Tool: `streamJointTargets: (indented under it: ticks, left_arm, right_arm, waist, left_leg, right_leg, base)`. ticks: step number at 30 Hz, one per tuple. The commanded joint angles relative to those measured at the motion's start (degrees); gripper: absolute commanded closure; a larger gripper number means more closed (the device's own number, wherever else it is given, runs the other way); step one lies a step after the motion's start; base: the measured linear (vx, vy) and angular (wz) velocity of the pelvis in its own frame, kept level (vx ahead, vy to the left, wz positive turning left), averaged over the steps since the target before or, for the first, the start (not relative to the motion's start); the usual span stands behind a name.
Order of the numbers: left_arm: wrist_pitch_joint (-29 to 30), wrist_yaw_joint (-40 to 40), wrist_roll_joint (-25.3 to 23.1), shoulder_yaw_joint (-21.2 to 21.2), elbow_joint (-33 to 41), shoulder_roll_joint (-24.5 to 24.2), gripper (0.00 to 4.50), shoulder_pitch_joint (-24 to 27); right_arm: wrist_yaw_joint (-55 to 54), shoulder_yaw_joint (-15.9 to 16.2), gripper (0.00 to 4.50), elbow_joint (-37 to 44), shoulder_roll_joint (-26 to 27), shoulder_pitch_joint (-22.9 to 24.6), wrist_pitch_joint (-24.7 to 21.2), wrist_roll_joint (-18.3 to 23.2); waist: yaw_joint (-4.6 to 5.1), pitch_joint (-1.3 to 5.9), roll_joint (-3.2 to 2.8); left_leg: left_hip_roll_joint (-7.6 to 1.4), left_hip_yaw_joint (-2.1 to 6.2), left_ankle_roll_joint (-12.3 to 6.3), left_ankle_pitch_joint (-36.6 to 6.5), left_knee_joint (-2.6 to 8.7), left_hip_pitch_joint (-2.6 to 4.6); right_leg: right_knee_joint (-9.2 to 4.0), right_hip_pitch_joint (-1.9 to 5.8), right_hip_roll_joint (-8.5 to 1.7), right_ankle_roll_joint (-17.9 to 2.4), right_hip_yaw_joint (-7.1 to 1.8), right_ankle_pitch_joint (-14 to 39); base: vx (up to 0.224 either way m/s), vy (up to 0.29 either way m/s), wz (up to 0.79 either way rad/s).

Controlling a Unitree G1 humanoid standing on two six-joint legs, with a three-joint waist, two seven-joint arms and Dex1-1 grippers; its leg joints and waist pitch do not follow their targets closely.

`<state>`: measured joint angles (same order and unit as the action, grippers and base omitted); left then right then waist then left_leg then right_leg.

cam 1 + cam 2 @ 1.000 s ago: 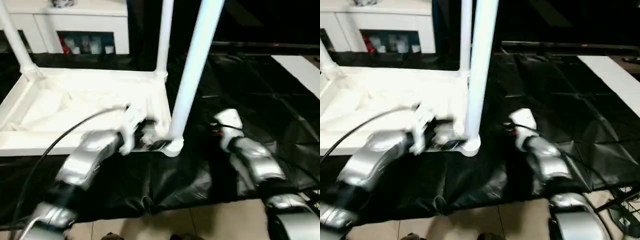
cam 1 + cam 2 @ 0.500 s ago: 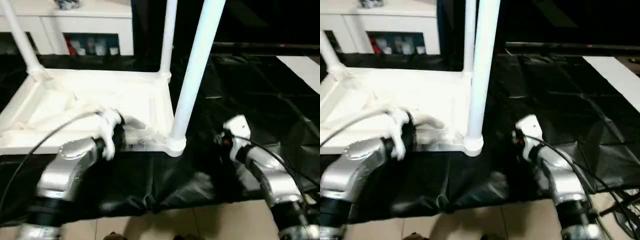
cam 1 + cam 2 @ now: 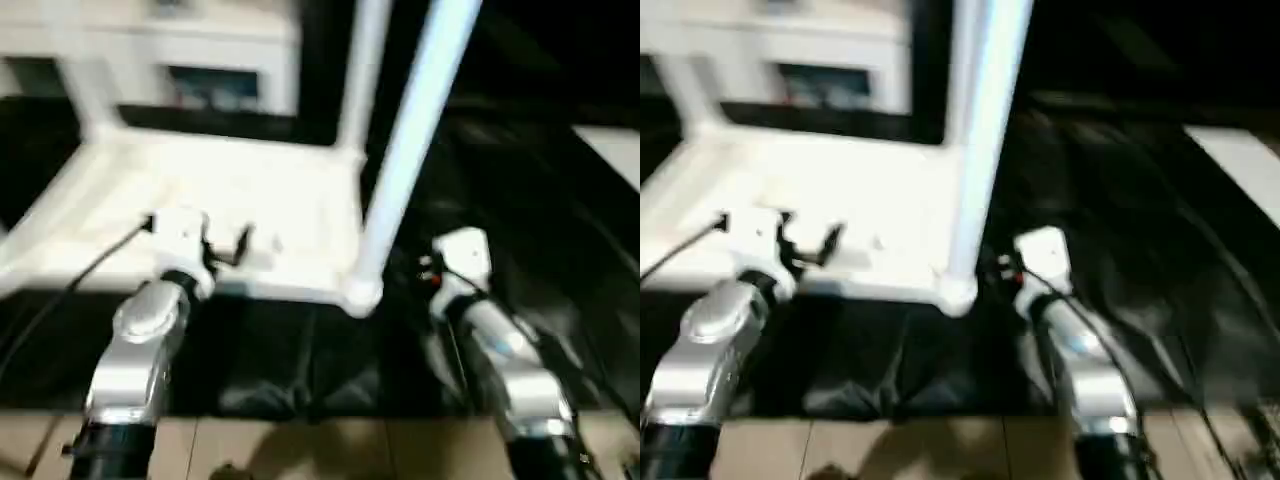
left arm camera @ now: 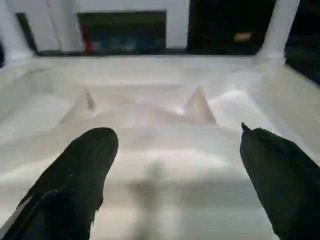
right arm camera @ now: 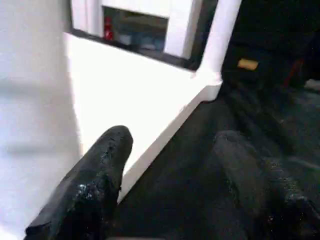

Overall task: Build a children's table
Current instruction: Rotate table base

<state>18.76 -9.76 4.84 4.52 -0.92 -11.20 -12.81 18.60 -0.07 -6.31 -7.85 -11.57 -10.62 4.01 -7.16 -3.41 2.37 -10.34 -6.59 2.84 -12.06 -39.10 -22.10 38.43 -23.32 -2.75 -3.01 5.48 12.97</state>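
The white children's table (image 3: 290, 200) lies upside down on the black-covered work table, ribbed underside up. Three legs stand in its corner sockets: the near right leg (image 3: 410, 150), the far right leg (image 3: 365, 80) and the far left leg (image 3: 85, 90). My left gripper (image 4: 175, 134) hovers open over the near rim, with only the ribbed underside between its black fingers (image 3: 245, 240). My right gripper (image 5: 172, 145) is open and empty just right of the near right leg (image 5: 35, 100), low over the black cover beside the tabletop's side rim (image 5: 165, 110).
A white cabinet (image 3: 200, 60) with an open shelf stands behind the work table. The black cover (image 3: 520, 180) spreads to the right, with a white surface (image 3: 610, 150) at its far right. The table's front edge drops to tiled floor (image 3: 300, 450). A cable (image 3: 70, 290) trails from my left wrist.
My left gripper has drawn back leftward along the near rim, away from the near right leg's socket. The right arm has risen a little and shifted. The camera has shifted.
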Motion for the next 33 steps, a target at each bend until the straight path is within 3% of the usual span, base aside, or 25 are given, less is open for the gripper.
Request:
streamJointTargets:
  ticks: [1,2,3,4,5,6,7,8,9,11,12,13,14,17,18,20,21,23,24,25,26,27,30,31,33]
  left_arm:
    - [1.63,0.70,-1.31,-1.29,2.21,-0.54,0.02,0.36]
    - [1.63,0.70,-1.31,-1.29,2.21,-0.54,0.02,0.36]
    - [2.87,0.20,-1.04,-1.99,2.68,-0.53,0.02,0.55]
    - [2.79,-0.71,-1.17,-2.83,2.75,-0.57,0.02,0.57]
    - [2.54,-1.76,-1.33,-3.72,2.72,-0.63,0.02,0.54]
    - [1.92,-3.70,-1.56,-5.44,1.80,-0.79,0.02,0.06]
    - [1.20,-5.36,-1.24,-6.39,0.94,-0.79,0.02,-0.33]
    - [-0.23,-8.87,-0.51,-8.61,-0.83,-0.55,0.02,-1.14]
    - [-2.13,-11.82,0.85,-9.21,-3.05,-0.10,0.02,-1.91]
    - [-3.83,-17.97,3.27,-10.58,-5.86,0.14,0.02,-3.34]
    - [-3.84,-18.45,3.41,-10.72,-5.98,0.09,0.02,-3.44]
    - [-4.35,-24.42,5.26,-11.96,-7.85,-0.30,0.02,-4.79]
    - [-4.86,-27.73,5.92,-12.37,-9.89,-0.62,0.02,-6.01]
    - [-5.62,-32.80,5.90,-13.17,-14.48,-1.36,0.02,-9.03]
    - [-6.09,-33.75,5.43,-13.33,-16.22,-1.73,0.00,-10.12]
    - [-7.64,-38.86,5.12,-13.87,-20.66,-3.57,0.00,-13.28]
    - [-7.68,-40.56,5.30,-14.04,-21.73,-4.08,0.00,-14.13]
    - [-9.68,-47.95,4.33,-16.22,-28.18,-6.98,0.00,-18.88]
    - [-11.24,-50.87,3.77,-16.89,-31.40,-8.05,0.00,-20.97]
    - [-11.82,-51.94,3.50,-17.16,-32.60,-8.40,0.00,-21.78]
    - [-12.64,-53.33,3.20,-17.28,-34.37,-8.66,0.00,-22.91]
    - [-13.70,-56.08,2.24,-18.05,-37.49,-9.39,0.00,-25.04]
    - [-15.33,-59.19,0.94,-19.04,-41.75,-10.01,0.19,-28.09]
    - [-15.53,-60.13,0.95,-19.07,-42.71,-10.01,0.38,-28.96]
    - [-15.13,-61.19,1.05,-19.14,-43.43,-10.01,0.38,-29.71]
  right_arm:
    - [1.15,0.15,1.38,0.69,-0.38,1.39,-0.98,0.45]
    - [1.15,0.15,1.38,0.69,-0.38,1.39,-0.98,0.45]
    - [1.09,0.15,1.38,1.07,-0.71,2.20,-1.06,0.18]
    - [0.72,-0.15,1.38,1.58,-0.80,2.81,-1.57,0.17]
    - [0.24,-0.51,1.38,2.12,-0.84,3.38,-2.18,0.18]
    - [0.04,-1.50,1.38,3.81,-1.04,4.49,-2.77,0.93]
    - [0.08,-2.27,1.38,4.78,-1.18,5.14,-3.18,1.65]
    - [0.41,-4.17,1.38,6.90,-1.72,6.64,-3.97,3.43]
    - [0.45,-4.96,1.38,7.61,-2.26,7.36,-4.03,3.70]
    - [0.83,-6.16,1.38,8.32,-3.77,7.91,-4.59,3.98]
    - [0.88,-6.24,1.38,8.36,-3.90,7.92,-4.67,4.02]
    - [1.17,-6.96,1.38,8.38,-5.36,7.72,-5.01,3.93]
    - [1.18,-7.25,1.38,8.00,-6.13,7.30,-5.31,3.62]
    - [3.13,-7.41,1.38,7.79,-8.10,6.71,-5.75,3.88]
    - [3.64,-7.33,1.21,8.07,-8.88,6.67,-6.50,3.82]
    - [6.26,-6.42,1.10,8.41,-11.30,6.00,-8.49,4.19]
    - [7.15,-6.13,1.00,8.50,-12.06,5.80,-9.12,4.40]
    - [13.64,-4.69,1.00,7.51,-16.12,4.55,-10.09,6.09]
    - [16.46,-3.89,1.00,6.49,-17.68,3.81,-9.94,6.43]
    - [17.76,-3.51,1.00,5.97,-18.48,3.53,-9.76,6.41]
    - [19.21,-3.06,1.00,5.27,-19.40,3.10,-9.57,6.24]
    - [22.55,-2.59,1.00,4.45,-21.12,2.40,-9.87,6.88]
    - [27.59,-1.85,0.98,3.25,-23.90,1.76,-9.32,7.30]
    - [28.51,-1.60,0.97,2.87,-24.64,1.44,-9.13,7.17]
    - [29.39,-1.58,0.97,2.65,-25.09,1.13,-9.54,7.53]
  waist:
    - [-2.71,3.76,-0.65]
    - [-3.03,3.98,0.25]
    - [-3.86,3.85,-0.78]
    - [-3.63,3.70,-1.20]
    - [-2.80,3.99,-3.05]
    - [-2.07,3.89,-3.28]
    - [-0.86,4.02,-5.45]
    - [-0.86,3.81,-6.63]
    - [-0.40,3.01,-5.68]
    - [0.20,2.47,-4.87]
    - [0.55,2.46,-4.16]
    - [0.97,2.73,-4.21]
    - [1.60,2.78,-4.49]
    - [2.82,3.02,-3.91]
    - [2.96,3.02,-4.01]
    - [4.17,3.13,-3.35]
    - [4.26,3.39,-3.61]
    - [4.09,3.64,-2.30]
    - [4.29,3.38,-2.09]
    - [4.29,3.74,-2.06]
    - [4.26,4.19,-1.99]
    - [4.45,4.02,-1.17]
    - [3.91,4.55,-1.30]
    - [3.60,4.74,-0.74]
    - [3.30,4.82,-0.46]
  left_leg:
    - [0.39,0.91,-3.92,-5.49,-0.16,-2.41]
    - [0.45,2.00,-6.09,-6.10,-0.41,-2.48]
    - [-0.38,2.66,-5.86,-3.83,0.74,-1.23]
    - [-0.94,2.64,-5.52,-1.65,2.20,-0.71]
    - [-1.84,1.75,-6.23,2.82,5.60,0.89]
    - [-2.79,1.73,-7.61,2.81,6.49,1.64]
    - [-5.49,1.82,-6.89,-5.59,7.27,3.42]
    - [-5.05,1.46,-5.98,-9.67,7.54,3.26]
    - [-4.23,0.13,-2.89,-19.77,8.22,3.91]
    - [-2.36,-1.16,-0.06,-25.18,8.12,4.89]
    - [-2.03,-1.47,-0.34,-23.85,8.27,4.84]
    - [-1.99,-1.45,-1.07,-18.69,8.83,3.75]
    - [-2.12,-1.25,-1.47,-17.48,9.09,3.33]
    - [-1.95,-1.13,-2.33,-15.18,9.27,2.53]
    - [-1.98,-1.00,-2.52,-14.78,9.30,2.31]
    - [-1.82,-1.04,-3.02,-15.50,9.04,2.25]
    - [-1.82,-1.07,-3.51,-13.67,8.81,2.23]
    - [-1.82,-1.08,-5.45,-9.90,8.68,1.55]
    - [-1.74,-1.45,-6.28,-10.63,8.49,2.10]
    - [-1.76,-1.52,-6.36,-9.60,8.28,2.17]
    - [-2.17,-1.29,-6.88,-4.97,8.13,1.46]
    - [-2.52,-1.47,-7.83,-3.72,8.16,1.46]
    - [-2.66,-1.72,-9.51,-1.15,7.60,1.88]
    - [-2.84,-1.76,-11.37,2.85,7.27,1.76]
    - [-2.89,-1.93,-12.68,4.39,7.00,1.76]
  right_leg:
    - [-9.57,4.13,-12.79,13.86,-12.66,40.56]
    - [-9.18,5.09,-13.84,6.85,-13.91,27.19]
    - [-9.10,4.96,-13.16,-4.96,-12.56,14.09]
    - [-8.30,4.69,-11.27,-9.73,-10.81,8.06]
    - [-6.56,3.23,-5.95,-12.28,-6.24,1.85]
    - [-5.92,2.35,-4.14,-11.55,-5.13,1.55]
    - [-6.09,1.22,-3.88,-9.32,-4.54,3.26]
    - [-6.62,1.35,-4.07,-8.99,-4.68,4.90]
    - [-8.08,1.20,-4.42,-8.22,-4.91,12.29]
    - [-9.98,1.09,-5.20,-5.36,-5.16,25.14]
    - [-10.50,1.39,-5.41,-3.93,-5.21,28.15]
    - [-10.62,2.28,-6.15,-0.88,-5.17,31.44]
    - [-10.85,2.44,-6.27,0.11,-4.90,31.84]
    - [-10.86,3.00,-6.20,1.06,-4.58,29.23]
    - [-10.74,3.17,-6.38,0.93,-4.56,28.87]
    - [-10.92,3.01,-6.33,0.59,-4.39,30.17]
    - [-10.62,3.06,-6.48,-0.33,-4.62,28.23]
    - [-9.80,3.45,-6.50,-1.47,-4.74,24.29]
    - [-10.24,2.75,-6.37,-1.52,-4.79,26.06]
    - [-10.04,2.96,-6.47,-2.00,-4.83,24.52]
    - [-8.65,3.52,-6.47,-4.17,-4.86,15.64]
    - [-8.27,3.23,-6.35,-6.51,-4.71,10.30]
    - [-7.03,3.43,-6.76,-10.88,-4.83,2.46]
    - [-6.08,3.56,-6.89,-13.32,-4.74,-4.08]
    - [-5.66,3.54,-7.07,-14.69,-4.77,-6.88]
  base:
    - [0.022,-0.128,0.02]
    - [0.026,-0.076,0.22]
    - [-0.002,-0.011,0.27]
    - [-0.016,0.014,0.33]
    - [-0.021,0.035,0.19]
    - [-0.028,0.053,0.14]
    - [0.000,0.000,0.00]
    - [-0.041,0.062,0.19]
    - [-0.052,0.068,0.23]
    - [-0.051,0.064,0.22]
    - [0.000,0.000,0.00]
    - [-0.055,0.058,0.12]
    - [0.000,0.000,0.00]
    - [0.000,0.000,0.00]
    - [0.000,0.000,0.00]
    - [0.000,0.000,0.00]
    - [0.000,0.000,0.00]
    - [0.000,0.000,0.00]
    - [0.000,0.000,0.00]
    - [0.000,0.000,0.00]
    - [0.000,0.000,0.00]
    - [0.000,0.000,0.00]
    - [0.074,0.005,0.02]
    - [0.000,0.000,0.00]
    - [0.000,0.000,0.00]
